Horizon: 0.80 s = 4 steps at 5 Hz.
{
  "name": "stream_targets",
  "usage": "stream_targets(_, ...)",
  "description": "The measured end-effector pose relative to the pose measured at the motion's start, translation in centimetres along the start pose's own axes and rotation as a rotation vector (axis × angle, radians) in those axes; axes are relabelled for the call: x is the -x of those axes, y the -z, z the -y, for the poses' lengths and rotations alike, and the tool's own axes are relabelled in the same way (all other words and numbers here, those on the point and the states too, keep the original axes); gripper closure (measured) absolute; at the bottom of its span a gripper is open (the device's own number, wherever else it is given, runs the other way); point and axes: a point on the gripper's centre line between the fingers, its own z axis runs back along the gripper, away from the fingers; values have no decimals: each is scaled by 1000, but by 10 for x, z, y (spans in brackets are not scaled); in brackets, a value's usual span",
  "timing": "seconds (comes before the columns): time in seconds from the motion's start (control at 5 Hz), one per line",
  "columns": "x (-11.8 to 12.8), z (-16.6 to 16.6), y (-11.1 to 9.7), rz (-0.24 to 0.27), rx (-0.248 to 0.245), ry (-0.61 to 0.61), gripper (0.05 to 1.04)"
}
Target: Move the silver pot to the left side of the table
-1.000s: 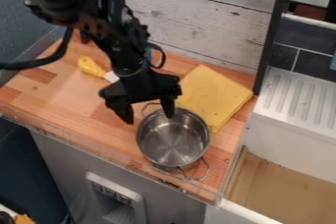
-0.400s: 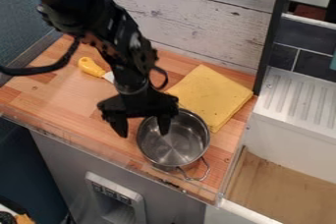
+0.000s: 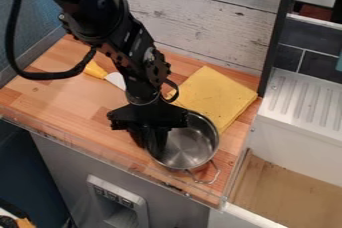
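My gripper (image 3: pixel 151 144) is low at the left rim of the silver pot (image 3: pixel 190 146), its fingers drawn together on the pot's left wall. One finger is inside the pot and the other outside, where they hide that part of the rim. Upright near the front right of the wooden table (image 3: pixel 67 94), the pot has a wire handle pointing toward the front edge.
A folded yellow cloth (image 3: pixel 212 94) lies behind the pot. Further back left is a yellow-handled utensil (image 3: pixel 95 70), partly behind the arm. A clear rail runs along the front edge; a white sink unit (image 3: pixel 300 134) adjoins the right side.
The gripper has come down and forward to the pot's left wall, and its fingers have closed from wide apart. The pot has shifted slightly right.
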Motion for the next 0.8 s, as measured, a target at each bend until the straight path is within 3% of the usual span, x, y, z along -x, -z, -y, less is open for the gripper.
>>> stream_targets(0.2,0,-2,-1,-4,14,-11,936)
stream_targets(0.4,-4,-16,-13,22,34,-48,1007)
stream_targets(0.8,-20,-61,-29,66,31,-210,1010)
